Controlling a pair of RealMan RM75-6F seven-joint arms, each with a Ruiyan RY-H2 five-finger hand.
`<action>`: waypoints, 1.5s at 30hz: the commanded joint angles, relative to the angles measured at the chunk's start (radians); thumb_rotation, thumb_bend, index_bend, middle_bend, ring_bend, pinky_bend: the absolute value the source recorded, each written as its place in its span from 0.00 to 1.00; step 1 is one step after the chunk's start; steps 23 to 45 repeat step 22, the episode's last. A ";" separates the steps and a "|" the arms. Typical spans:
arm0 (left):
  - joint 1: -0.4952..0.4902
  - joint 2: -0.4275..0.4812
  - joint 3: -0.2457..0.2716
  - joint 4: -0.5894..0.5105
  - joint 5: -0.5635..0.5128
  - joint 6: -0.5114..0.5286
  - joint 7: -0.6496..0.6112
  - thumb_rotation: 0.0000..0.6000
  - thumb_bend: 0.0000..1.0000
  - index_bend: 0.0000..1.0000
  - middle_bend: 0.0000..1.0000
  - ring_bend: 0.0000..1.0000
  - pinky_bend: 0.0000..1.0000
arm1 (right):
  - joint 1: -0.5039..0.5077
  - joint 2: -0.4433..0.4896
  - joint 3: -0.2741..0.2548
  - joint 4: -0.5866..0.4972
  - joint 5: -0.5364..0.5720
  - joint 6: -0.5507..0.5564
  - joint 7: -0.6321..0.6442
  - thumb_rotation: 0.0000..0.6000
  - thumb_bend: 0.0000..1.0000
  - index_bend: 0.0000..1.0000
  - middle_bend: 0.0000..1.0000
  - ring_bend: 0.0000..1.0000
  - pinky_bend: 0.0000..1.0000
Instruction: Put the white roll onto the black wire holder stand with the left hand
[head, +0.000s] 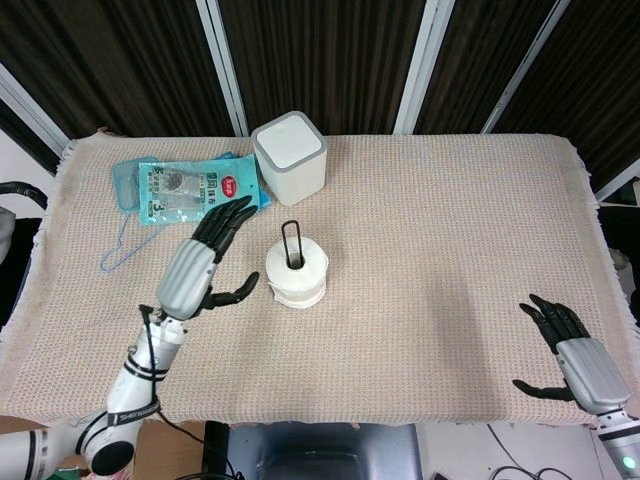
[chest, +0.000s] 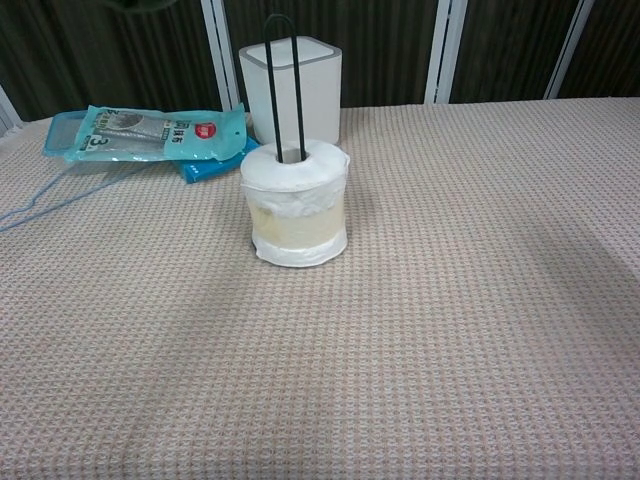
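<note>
The white roll sits upright on the table, threaded over the black wire holder stand, whose looped rod rises out of the roll's core. My left hand is to the left of the roll, apart from it, fingers spread and holding nothing. Near the front right corner my right hand hovers with fingers apart and nothing in it. Only a dark bit of my left hand shows in the chest view, at the top edge.
A white square box stands just behind the roll. Blue plastic packets lie at the back left, with a thin blue wire hanger beside them. A beige woven cloth covers the table.
</note>
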 joint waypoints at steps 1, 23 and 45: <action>0.150 0.109 0.151 0.035 0.110 0.103 0.006 1.00 0.40 0.00 0.00 0.00 0.07 | -0.004 -0.004 -0.002 -0.006 0.002 0.001 -0.022 1.00 0.13 0.00 0.00 0.00 0.00; 0.504 0.027 0.398 0.547 0.294 0.326 -0.028 1.00 0.41 0.00 0.00 0.00 0.00 | -0.022 -0.075 0.013 -0.021 0.040 0.004 -0.213 1.00 0.13 0.00 0.00 0.00 0.00; 0.504 0.027 0.398 0.547 0.294 0.326 -0.028 1.00 0.41 0.00 0.00 0.00 0.00 | -0.022 -0.075 0.013 -0.021 0.040 0.004 -0.213 1.00 0.13 0.00 0.00 0.00 0.00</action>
